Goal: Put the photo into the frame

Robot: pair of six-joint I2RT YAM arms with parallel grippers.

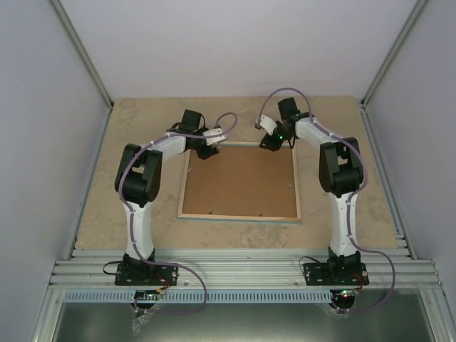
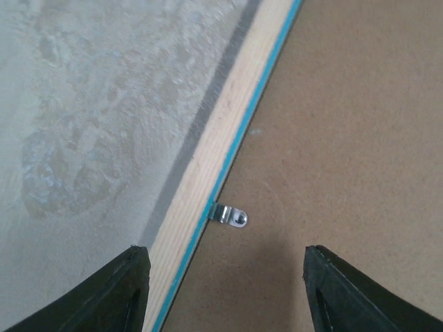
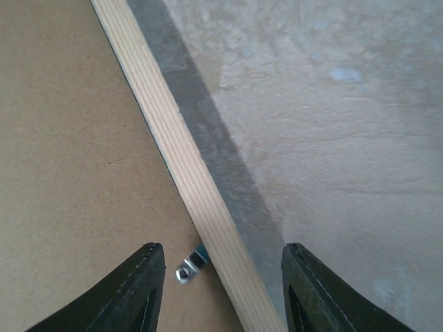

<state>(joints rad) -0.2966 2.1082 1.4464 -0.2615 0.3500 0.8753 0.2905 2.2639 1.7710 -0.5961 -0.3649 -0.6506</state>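
Observation:
The frame (image 1: 185, 187) lies face down in the middle of the table, pale wooden back edges up, with the brown hardboard backing panel (image 1: 239, 182) set in it. The photo is hidden. My left gripper (image 1: 207, 149) is open over the frame's far left corner; its view shows the wooden edge (image 2: 214, 149), a thin turquoise line and a metal clip (image 2: 232, 216) turned over the backing. My right gripper (image 1: 271, 144) is open over the far edge near the right corner, straddling the wooden edge (image 3: 183, 166), with a metal clip (image 3: 188, 268) between its fingers.
The table is a beige mottled surface (image 1: 335, 121) enclosed by white walls on three sides. An aluminium rail (image 1: 242, 269) runs along the near edge where both arm bases are bolted. Two small clips show along the frame's near inner edge (image 1: 239, 212).

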